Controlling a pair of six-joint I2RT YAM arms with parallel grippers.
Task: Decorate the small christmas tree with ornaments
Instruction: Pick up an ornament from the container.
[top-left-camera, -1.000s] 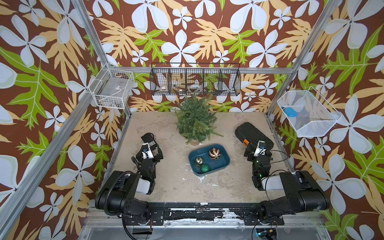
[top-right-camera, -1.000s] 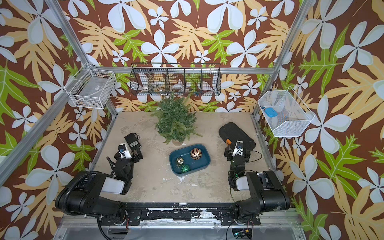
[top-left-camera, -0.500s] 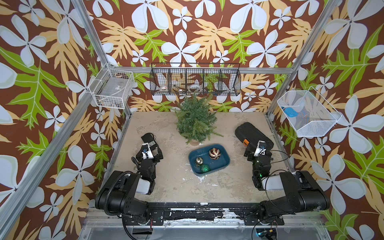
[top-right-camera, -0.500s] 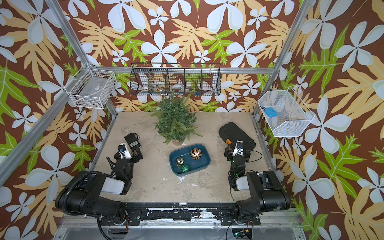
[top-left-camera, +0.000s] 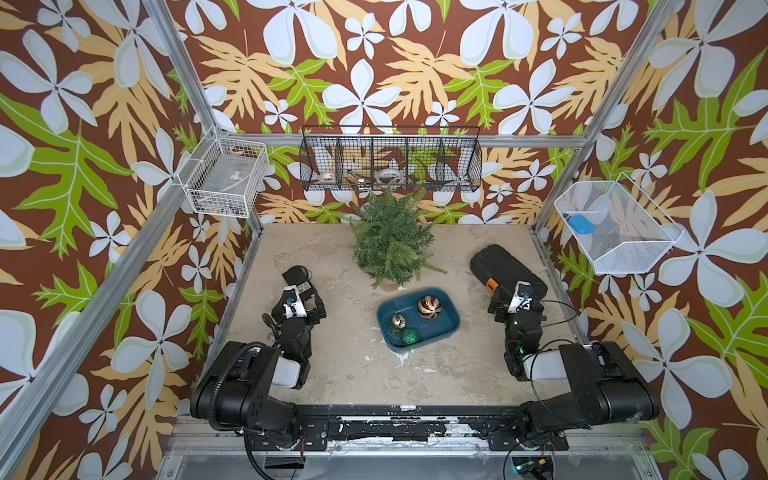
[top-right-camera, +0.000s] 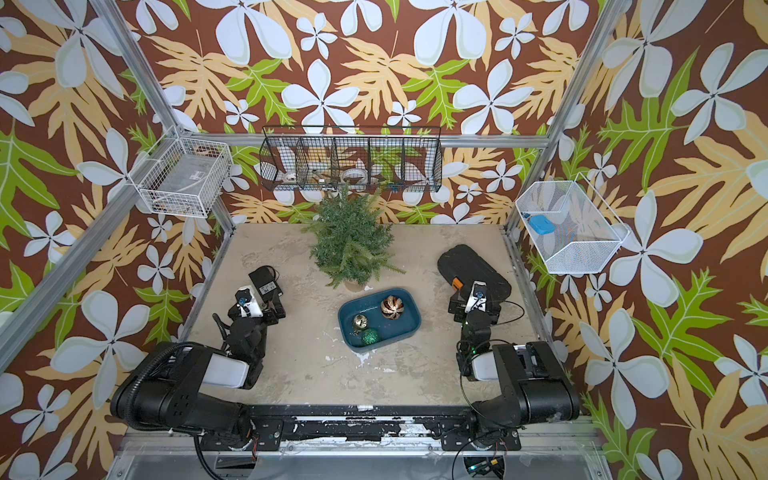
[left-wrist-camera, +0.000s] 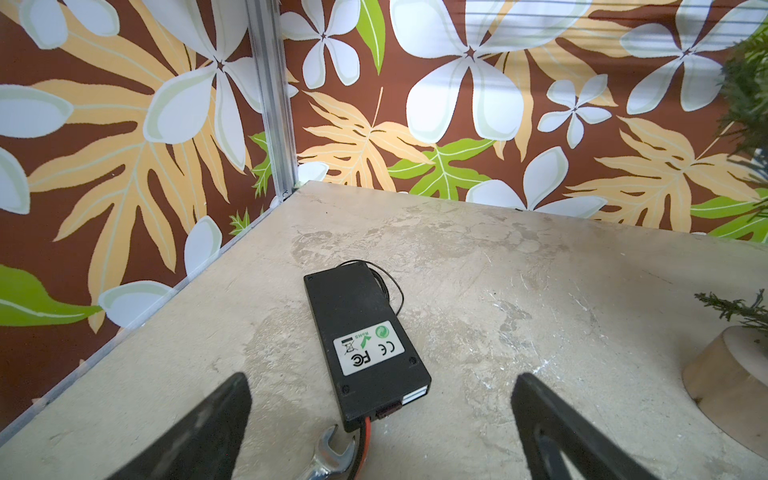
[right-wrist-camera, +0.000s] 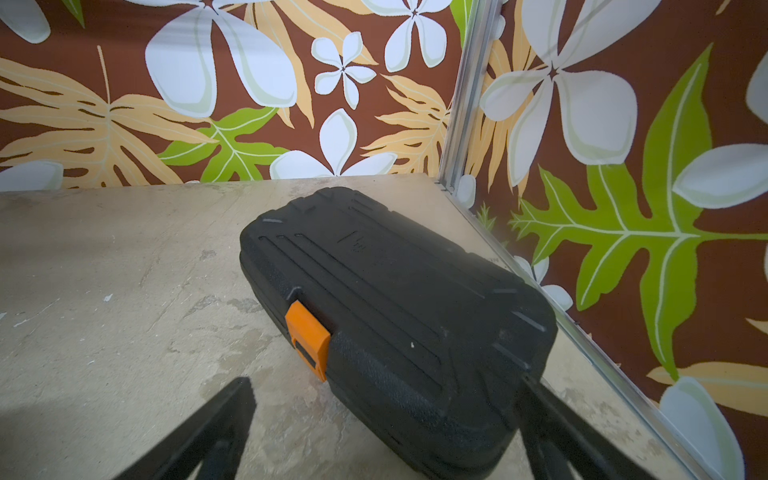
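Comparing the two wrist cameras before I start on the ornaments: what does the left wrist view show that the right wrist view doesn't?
Only the left wrist view shows a flat black box with a compliance sticker, a wrench end beside its near end, and the small christmas tree's tan base with a few branch tips.

Only the right wrist view shows a closed black case with an orange latch.

Both show the table, leafy wallpaper, a frame post, and that arm's open fingers: left gripper, right gripper. Neither shows the ornaments.

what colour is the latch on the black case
Orange latch on the black case; clearest in the right wrist view.
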